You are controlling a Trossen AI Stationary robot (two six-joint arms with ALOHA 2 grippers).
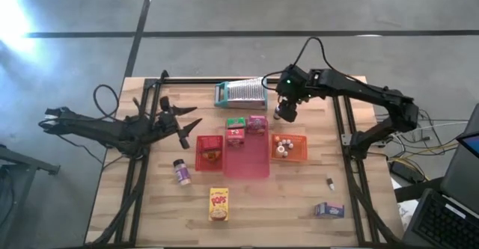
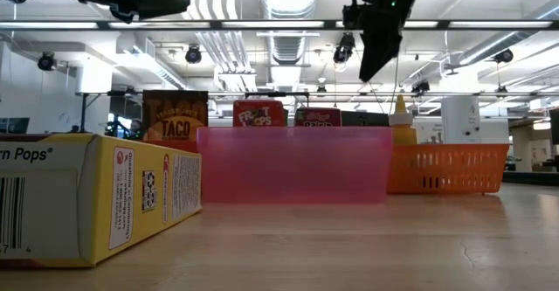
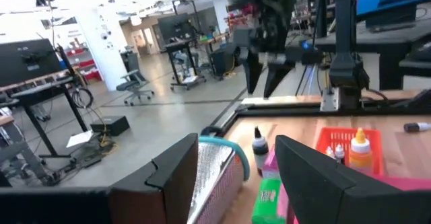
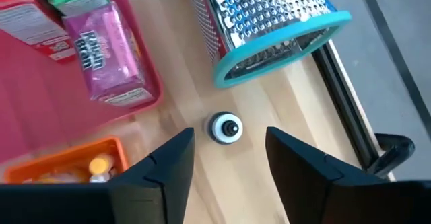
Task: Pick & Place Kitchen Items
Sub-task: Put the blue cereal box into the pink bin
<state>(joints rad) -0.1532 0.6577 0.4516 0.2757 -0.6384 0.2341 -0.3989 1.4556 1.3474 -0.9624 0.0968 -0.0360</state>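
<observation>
your right tool (image 4: pixel 225 160) hangs straight above a small dark bottle (image 4: pixel 225 128), which stands upright on the bare table (image 4: pixel 283 109) with its long axis vertical, pointing right up at the tool. fingers (image 4: pixel 168 163) parted, nothing between them; the bottle cap sits centred in the gap, well below the tips. the left wrist view confirms it: right tool (image 3: pixel 266 76) is clear above the bottle (image 3: pixel 258 145), no contact.

the bottle is just beside the pink box (image 4: pixel 108 59) at the pink tray's edge, with the orange tray (image 4: pixel 64 160) close on one side of the tool and the silver grater with teal frame (image 4: pixel 269 22) on the other.

key relation: the bottle is directly under the tool, but the next move need not be pure vertical. my read is it's either just set down or about to be picked; i can't tell which.

left tool (image 1: pixel 179 122) is parked well apart at the far side of the trays, fingers (image 3: pixel 168 177) parted and empty. the right arm is far nearer.
</observation>
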